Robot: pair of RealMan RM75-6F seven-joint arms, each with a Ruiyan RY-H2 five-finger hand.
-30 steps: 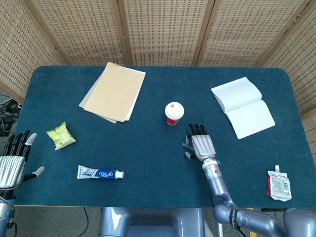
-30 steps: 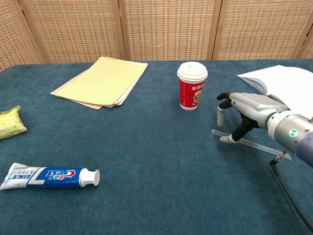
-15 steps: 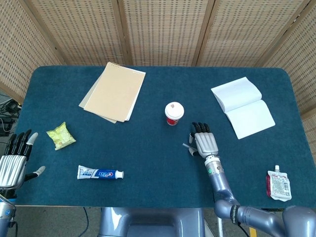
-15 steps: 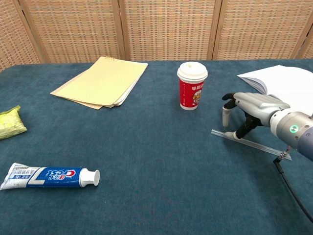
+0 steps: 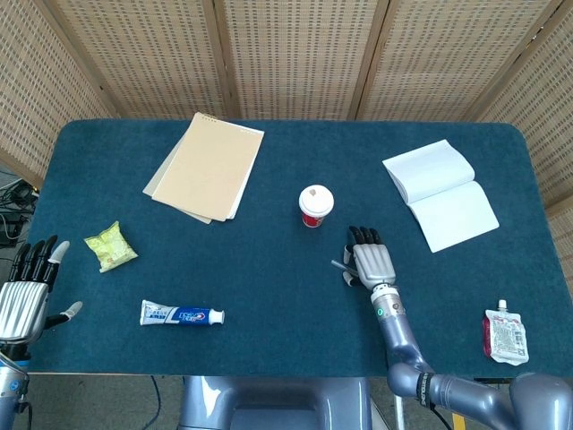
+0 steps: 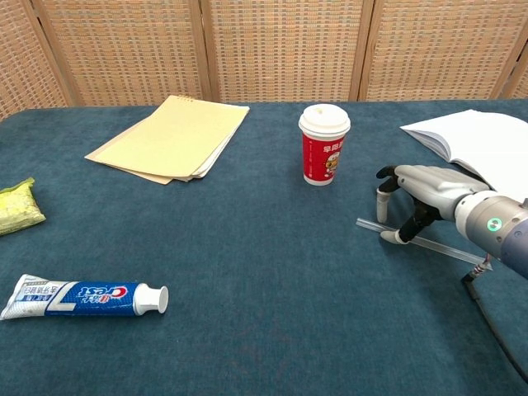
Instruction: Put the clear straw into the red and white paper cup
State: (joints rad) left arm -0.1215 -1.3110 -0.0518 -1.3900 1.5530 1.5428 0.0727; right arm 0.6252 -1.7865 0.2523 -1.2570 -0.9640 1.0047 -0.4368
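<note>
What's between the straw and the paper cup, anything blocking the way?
Nothing visible. The straw lies on bare tablecloth under the right hand, and the stretch to the cup is open. The cup's white lid is on.

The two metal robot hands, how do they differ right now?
The right hand hovers palm-down over the blue table, fingertips down at the clear plastic straw; the left hand sits at the table's left edge, near the yellow snack bag. The right hand's fingers curl downward; the left hand's fingers are spread and straight. Both are silver with dark fingers, and neither holds anything yet.
</note>
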